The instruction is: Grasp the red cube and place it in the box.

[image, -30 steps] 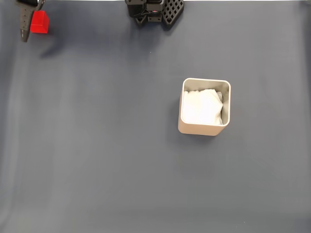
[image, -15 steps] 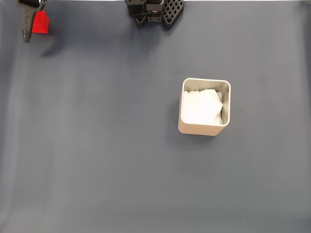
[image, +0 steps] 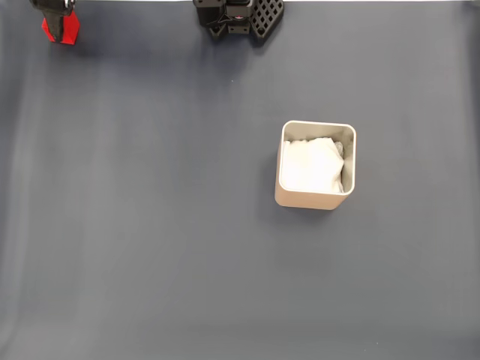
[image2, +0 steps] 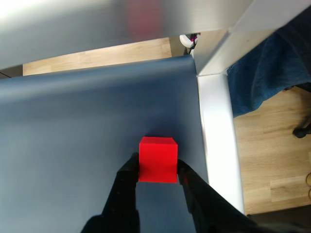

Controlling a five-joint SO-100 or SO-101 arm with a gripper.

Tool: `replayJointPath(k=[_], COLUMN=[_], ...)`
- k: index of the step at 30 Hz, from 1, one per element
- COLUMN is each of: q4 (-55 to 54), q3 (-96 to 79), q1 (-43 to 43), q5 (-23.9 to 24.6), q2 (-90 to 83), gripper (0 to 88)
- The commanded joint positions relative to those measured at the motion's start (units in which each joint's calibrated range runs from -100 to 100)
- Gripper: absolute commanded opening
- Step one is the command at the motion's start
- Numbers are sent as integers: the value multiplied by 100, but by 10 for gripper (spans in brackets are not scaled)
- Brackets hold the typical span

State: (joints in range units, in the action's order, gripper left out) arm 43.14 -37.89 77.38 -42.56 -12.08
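Clearly the red cube (image2: 157, 159) is gripped: in the wrist view the two black fingers (image2: 127, 180) press against its opposite side faces, closed to the cube's width, with the gripper (image2: 156, 171) reaching past the middle of the block so only a smaller part of the cube stands clear ahead of the tips. In the fixed view the cube (image: 61, 28) sits at the far top-left corner of the dark blue mat (image: 150, 225), partly under the gripper (image: 57, 15). Whether it is lifted off the mat I cannot tell. The box (image: 315, 196), beige with white padding (image: 311, 166) inside, stands well apart to the right of centre, mouth up, so the cube will probably need carrying across and above its rim before release.
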Motion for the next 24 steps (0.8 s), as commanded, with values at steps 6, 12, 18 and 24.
replayJointPath(k=[6,12,18,24], q4=[204,262,574,976], q3=[79,115,306,480], q1=[-66,-102,-244,-585], q5=[-63,-68,-186,-381], q2=[-120,-146,-337,-830], gripper=[2,2,3,3])
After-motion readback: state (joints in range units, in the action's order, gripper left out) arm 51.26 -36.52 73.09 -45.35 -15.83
